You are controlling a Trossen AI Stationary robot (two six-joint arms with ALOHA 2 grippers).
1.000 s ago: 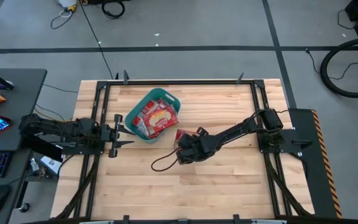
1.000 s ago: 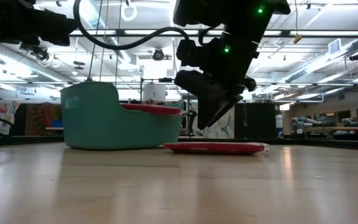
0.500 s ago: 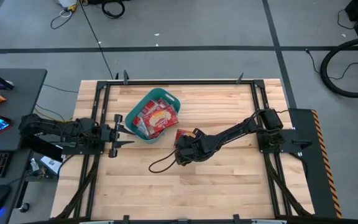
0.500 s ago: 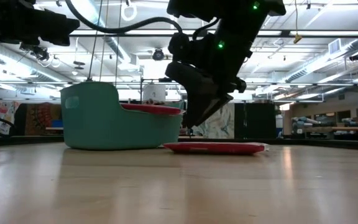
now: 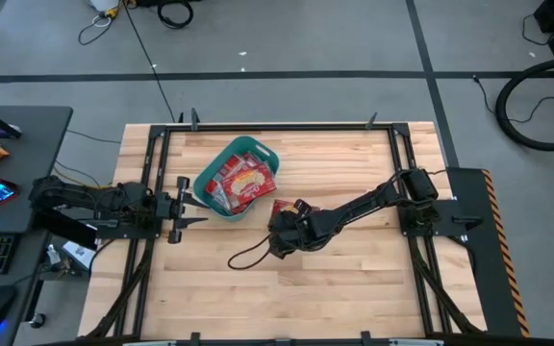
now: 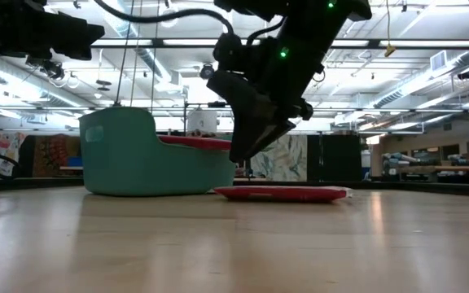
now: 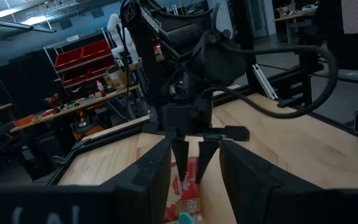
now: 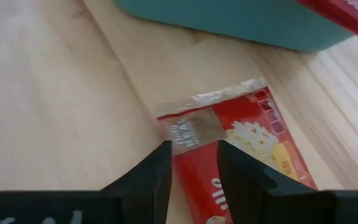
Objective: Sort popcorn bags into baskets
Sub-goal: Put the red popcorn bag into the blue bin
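Overhead, the right gripper [image 5: 279, 231] covers much of the lone popcorn bag [image 5: 281, 208] lying on the table [image 5: 354, 279] just beside the teal basket [image 5: 212, 173]. The right wrist view shows its fingers [image 8: 149, 177] spread, poised over that bag's [image 8: 241, 146] clear sealed end, while the low view shows the fingertips above the flat packet [image 6: 283, 194], not touching. Inside the basket several red packets [image 5: 242, 183] lie heaped. Beside the basket, the left gripper [image 5: 183, 203] waits with fingers apart.
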